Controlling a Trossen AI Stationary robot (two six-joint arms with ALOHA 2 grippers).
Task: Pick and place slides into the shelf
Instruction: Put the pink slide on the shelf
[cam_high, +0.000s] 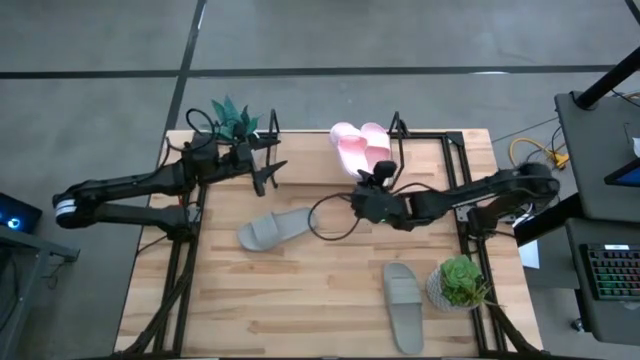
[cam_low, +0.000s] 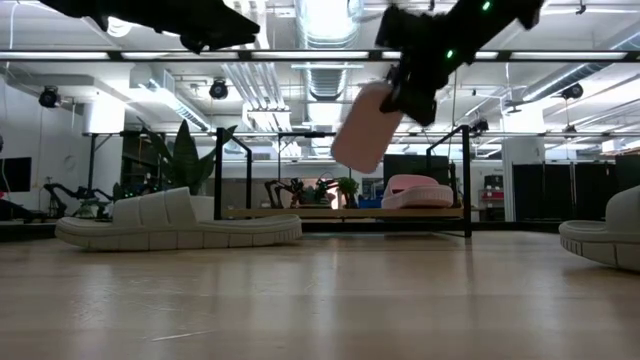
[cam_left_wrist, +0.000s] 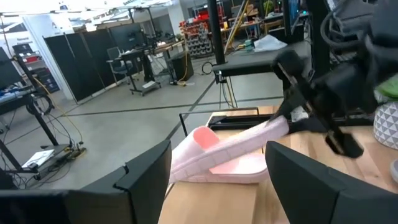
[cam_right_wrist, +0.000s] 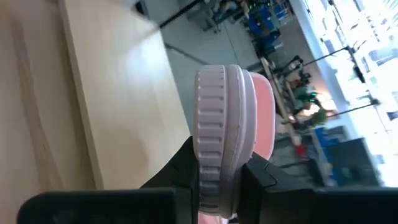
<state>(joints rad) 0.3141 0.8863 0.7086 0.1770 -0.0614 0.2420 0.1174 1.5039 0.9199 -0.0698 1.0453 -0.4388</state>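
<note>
Right hand (cam_low: 400, 95) is clamped on a pink slide (cam_low: 362, 128), carrying it tilted in the air just short of the shelf (cam_high: 425, 140), long axis pointing toward the board where its pink twin (cam_low: 415, 190) already sits. Left hand (cam_high: 262, 165) waits with fingers apart, near the shelf's far end.

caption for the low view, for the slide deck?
Right gripper carries a pale pink slide in the air above the shelf, where another pink slide already rests; grey-green slides wait on the table.
</note>
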